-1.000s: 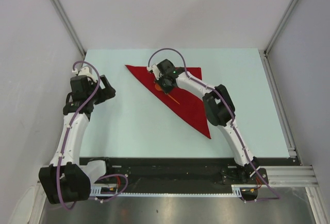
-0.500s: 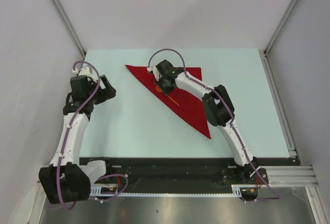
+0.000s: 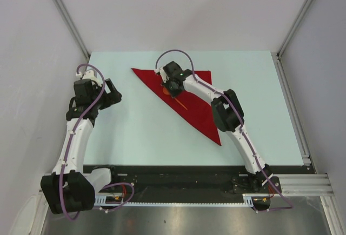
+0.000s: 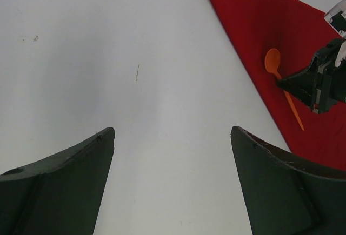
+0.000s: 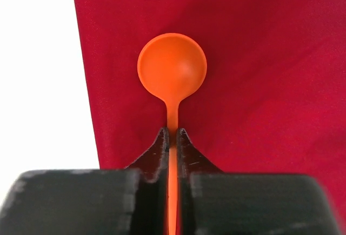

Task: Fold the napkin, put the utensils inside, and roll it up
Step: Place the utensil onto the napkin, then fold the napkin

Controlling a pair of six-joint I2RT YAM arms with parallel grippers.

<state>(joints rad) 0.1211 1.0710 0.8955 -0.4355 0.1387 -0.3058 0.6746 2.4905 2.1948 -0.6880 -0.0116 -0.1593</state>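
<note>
The pale desk (image 3: 135, 132) fills the middle of the top view. On it, in the upper centre of that frame, lies the napkin (image 3: 199, 113), folded to a red triangle whose long edge runs from upper left down to lower right. We judge it thin, soft and light. It would wrinkle and slide on the smooth desk if dragged, so we would take it at a corner or along the folded edge, pinching both layers, and pin the far end while rolling

The left claw (image 4: 172, 132) hangs at the left of the top view, well apart from the cloth, its jaws wide with nothing between them. Its own camera shows bare desk below and the red edge in the upper right of the frame

The right claw (image 5: 172, 138) is over the upper-left part of the napkin, jaws pinched narrow on the thin handle of the spoon (image 5: 172, 67). The round bowl sits over the red cloth just inside the long edge, and we cannot tell whether it rests there or hangs just above. We judge the spoon very light, stiff and smooth. The handle near the bowl is the place to hold it, though so slim a stem could twist in the grip
</note>
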